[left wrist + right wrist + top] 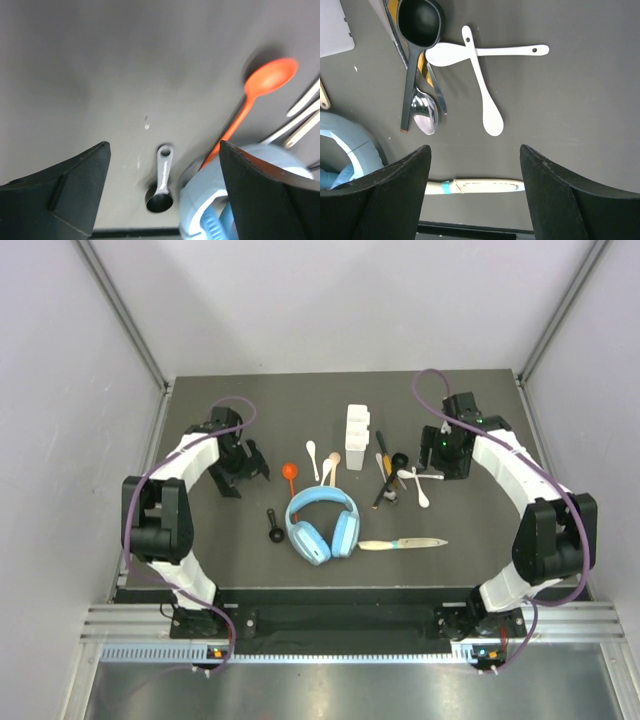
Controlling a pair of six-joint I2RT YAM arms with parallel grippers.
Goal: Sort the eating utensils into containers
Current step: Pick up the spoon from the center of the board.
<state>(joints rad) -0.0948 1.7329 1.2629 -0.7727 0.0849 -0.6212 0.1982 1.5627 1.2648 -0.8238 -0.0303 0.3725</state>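
a dark grey table (200, 570) stands between pale lavender walls (60, 440).

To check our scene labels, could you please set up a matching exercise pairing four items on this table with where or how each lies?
Things:
1. orange-red long-handled plastic spoon
2. pair of white plastic spoons at the right
3. small dark scoop spoon
4. white rectangular plastic caddy

Places:
A. reaches farthest from the arm bases
B. crossed over each other
C. alone, left of the light-blue headphones
D. handle end meets the headphones

Pairs: 1-D, 2-B, 3-C, 4-A.
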